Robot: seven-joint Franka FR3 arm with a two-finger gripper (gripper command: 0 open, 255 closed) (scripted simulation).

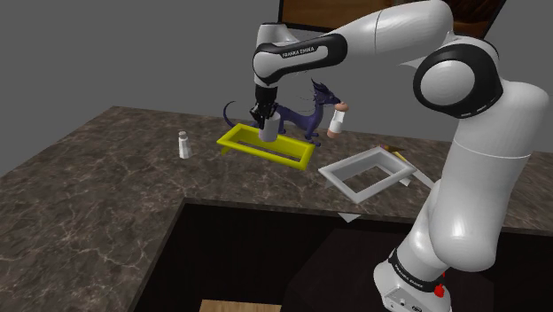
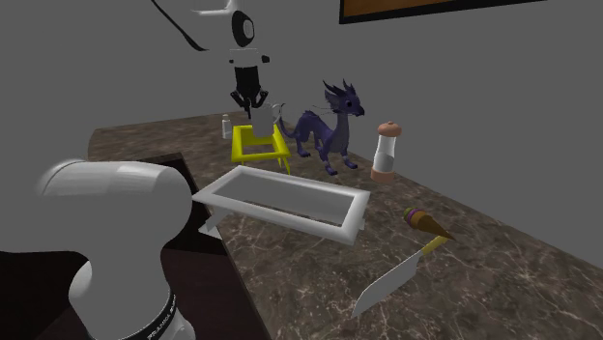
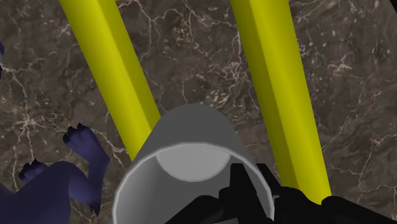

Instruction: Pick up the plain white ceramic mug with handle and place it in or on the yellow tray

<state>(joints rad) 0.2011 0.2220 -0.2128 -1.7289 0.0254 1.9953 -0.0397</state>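
Observation:
A plain white-grey mug [image 1: 270, 128] [image 2: 265, 123] [image 3: 189, 151] stands upright within the outline of the yellow tray [image 1: 264, 147] [image 2: 257, 142], between its two long yellow rails [image 3: 106, 70]. My black gripper [image 1: 262, 113] [image 2: 249, 100] [image 3: 245, 186] comes down from above and is shut on the mug's rim, one finger inside the cup and one outside. The mug's handle shows at its side. Whether the mug's base touches the counter inside the tray I cannot tell.
A purple dragon figurine [image 1: 312, 110] [image 2: 325, 129] [image 3: 54, 184] stands right behind the tray. A brown-topped grinder [image 1: 337, 120] [image 2: 385, 152], a small shaker [image 1: 184, 144], a white tray [image 1: 365, 172] [image 2: 280, 199] and a knife [image 2: 390, 284] lie around. A dark recess [image 1: 292, 257] cuts the counter's front.

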